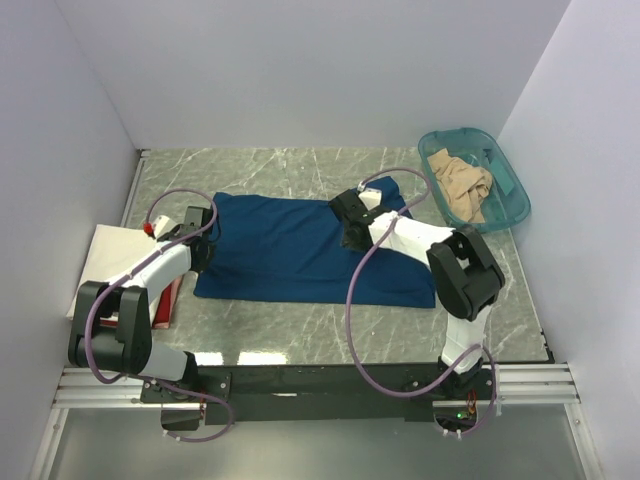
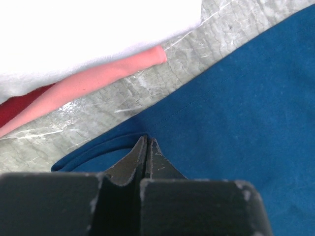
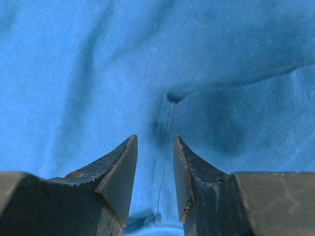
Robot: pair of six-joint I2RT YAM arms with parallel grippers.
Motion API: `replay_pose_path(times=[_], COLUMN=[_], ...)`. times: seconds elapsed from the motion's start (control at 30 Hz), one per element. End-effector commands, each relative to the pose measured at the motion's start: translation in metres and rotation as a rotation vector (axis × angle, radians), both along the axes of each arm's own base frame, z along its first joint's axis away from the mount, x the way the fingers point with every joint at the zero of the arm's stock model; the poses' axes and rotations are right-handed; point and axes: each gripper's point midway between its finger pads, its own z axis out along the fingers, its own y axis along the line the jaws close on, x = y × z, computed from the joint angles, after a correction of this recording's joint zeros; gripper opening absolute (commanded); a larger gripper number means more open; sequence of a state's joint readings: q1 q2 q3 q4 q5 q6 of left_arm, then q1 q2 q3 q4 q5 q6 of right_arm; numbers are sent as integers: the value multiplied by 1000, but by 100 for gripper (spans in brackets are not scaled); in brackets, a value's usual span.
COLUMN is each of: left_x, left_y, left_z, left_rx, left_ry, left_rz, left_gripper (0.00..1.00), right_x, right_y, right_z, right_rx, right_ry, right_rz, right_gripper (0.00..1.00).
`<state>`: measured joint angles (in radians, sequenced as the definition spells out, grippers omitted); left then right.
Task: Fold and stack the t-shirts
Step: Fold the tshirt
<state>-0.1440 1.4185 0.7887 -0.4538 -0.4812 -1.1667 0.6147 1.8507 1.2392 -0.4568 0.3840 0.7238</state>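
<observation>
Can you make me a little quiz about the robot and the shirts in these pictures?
1. True or false: the tan shirt lies in the tub.
2. The left claw is shut. The right claw is: A) open B) shut C) holding the tub.
3. What colour is the spread shirt under both claws?
Key: 1 true; 2 A; 3 blue.

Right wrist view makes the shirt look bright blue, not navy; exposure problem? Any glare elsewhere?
Right wrist view: likely exposure, the navy t-shirt fills the frame, brightened and soft. Left wrist view: the cream-white shirt is blown out, no weave visible. Top external view: a glare patch on the table at its near edge.
</observation>
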Motion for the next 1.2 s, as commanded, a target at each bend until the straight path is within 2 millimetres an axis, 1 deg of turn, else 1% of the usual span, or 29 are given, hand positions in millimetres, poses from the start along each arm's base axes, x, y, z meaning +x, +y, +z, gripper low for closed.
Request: replay_pose_path(times=[0.0, 0.2, 0.3, 0.63, 0.77, 0.8, 0.87, 0.9, 0.97, 1.0, 1.03, 1.1, 1.13, 1.17], left_x=[2, 3, 4, 4, 4, 4, 3, 3, 3, 3, 3, 2, 2, 2], left_y=[-2, -3, -4, -4, -5, -4, -4, -4, -4, -4, -3, -3, -2, -2], left_z=[9, 10, 9, 9, 9, 9, 9, 9, 10, 11, 13, 14, 16, 16], left_rx=[-5, -7, -11, -11, -12, -12, -13, -12, -9, -10, -9, -7, -5, -4], left_ry=[-32, -36, -36, -33, -32, -32, -32, -33, -32, -35, -40, -39, -46, -48], left_rz=[-17, -20, -21, -23, -25, -24, -23, -24, -22, -24, -22, -24, -21, -20], left_gripper=[1, 1, 1, 1, 1, 1, 1, 1, 1, 1, 1, 1, 1, 1], right_x=[16, 27, 32, 37, 35, 35, 34, 32, 32, 31, 30, 28, 27, 27], right_y=[-17, -24, -24, -22, -22, -23, -25, -27, -31, -34, -35, -43, -45, -47], right_z=[6, 6, 5, -5, -4, -5, 0, 0, 9, 11, 18, 24, 33, 37], right_rx=[-85, -114, -125, -145, -143, -145, -148, -150, -148, -154, -151, -158, -149, -144], right_ry=[-26, -35, -29, -11, -12, -11, -20, -19, -37, -40, -52, -63, -79, -89], right_rz=[-47, -67, -67, -62, -59, -60, -69, -72, -84, -90, -95, -113, -117, -124], right_gripper=[42, 42, 42, 41, 33, 27, 20, 14, 7, 0, 0, 0, 0, 0])
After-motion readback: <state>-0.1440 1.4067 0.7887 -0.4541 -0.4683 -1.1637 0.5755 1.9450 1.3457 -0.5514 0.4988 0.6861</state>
